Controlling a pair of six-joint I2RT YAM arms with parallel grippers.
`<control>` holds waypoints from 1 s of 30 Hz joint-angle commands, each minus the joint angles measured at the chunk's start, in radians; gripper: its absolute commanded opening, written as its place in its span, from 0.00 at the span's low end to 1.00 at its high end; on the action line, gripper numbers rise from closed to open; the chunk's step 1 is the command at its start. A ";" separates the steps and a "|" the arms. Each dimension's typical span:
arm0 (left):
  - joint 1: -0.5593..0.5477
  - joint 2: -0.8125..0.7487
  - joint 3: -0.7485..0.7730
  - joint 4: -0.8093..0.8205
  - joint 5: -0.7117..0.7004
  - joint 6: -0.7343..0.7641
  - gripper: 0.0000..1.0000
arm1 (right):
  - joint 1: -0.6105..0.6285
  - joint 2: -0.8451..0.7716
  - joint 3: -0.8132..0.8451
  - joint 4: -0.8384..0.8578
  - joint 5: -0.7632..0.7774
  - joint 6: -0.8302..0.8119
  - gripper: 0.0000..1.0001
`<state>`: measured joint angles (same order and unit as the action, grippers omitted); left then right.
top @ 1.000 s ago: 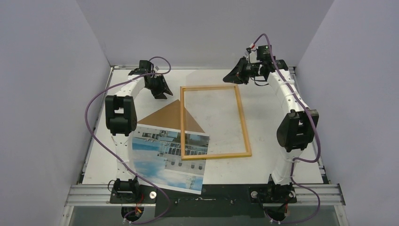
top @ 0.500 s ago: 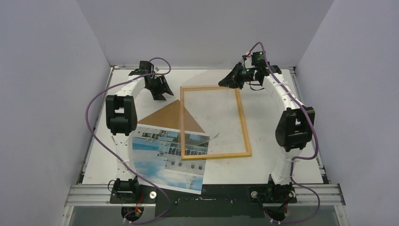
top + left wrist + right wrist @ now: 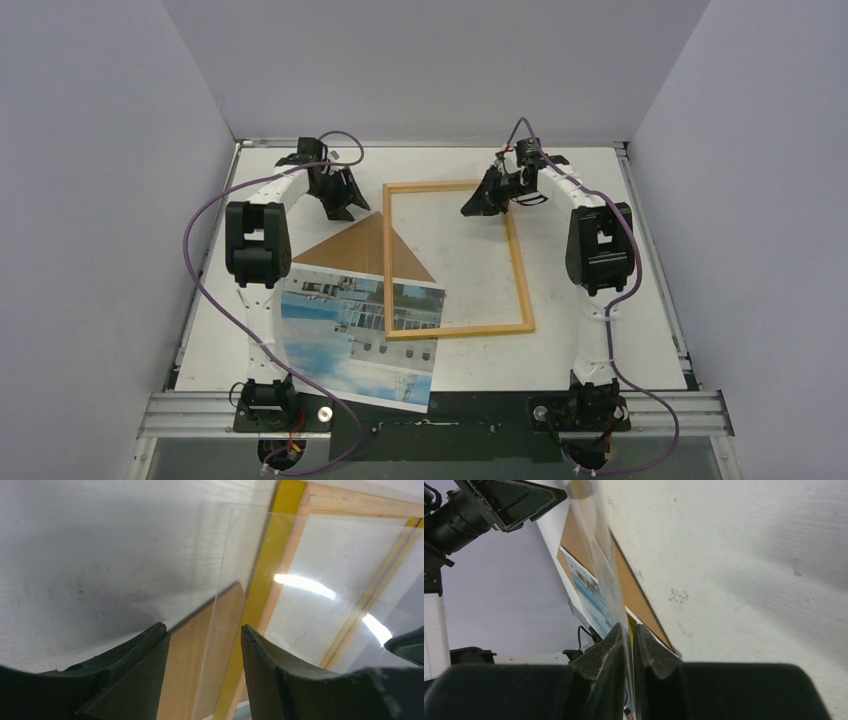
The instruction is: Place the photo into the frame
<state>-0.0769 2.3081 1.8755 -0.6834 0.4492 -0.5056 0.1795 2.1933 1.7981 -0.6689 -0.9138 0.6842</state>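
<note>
- Brown backing board is seen only as a triangle; its lower part is covered by the photo.
- A clear sheet is hardly made out from above. In the left wrist view its edge is traced over the board and the frame. Whether it rests in the frame or on it cannot be told.
- The photo's left edge is hidden behind the left arm.
- The frame is laid flat on the table, wood-coloured side up. Only the photo's upper right corner is seen inside its opening, under the lower-left corner; the rest of the print is left outside, at the near left.
- The left gripper is held with jaws spread above the board's tip, nothing between them.
- The right gripper is pressed nearly together, the sheet's edge pinched between the fingers, by the frame's far right corner.
</note>
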 commanded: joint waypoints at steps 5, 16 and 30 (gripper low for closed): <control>-0.034 -0.073 -0.168 0.105 0.043 -0.017 0.63 | -0.020 0.008 -0.035 0.034 -0.039 -0.133 0.23; -0.036 -0.125 -0.303 0.168 -0.003 -0.087 0.60 | -0.025 -0.151 -0.371 0.459 -0.108 0.017 0.64; -0.037 -0.185 -0.392 0.258 -0.115 -0.233 0.52 | -0.033 -0.348 -0.718 0.850 -0.179 0.211 0.75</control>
<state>-0.1055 2.1578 1.5356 -0.4000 0.4091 -0.6868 0.1493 1.9236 1.1343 0.0544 -1.0485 0.8669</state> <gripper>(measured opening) 0.517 0.743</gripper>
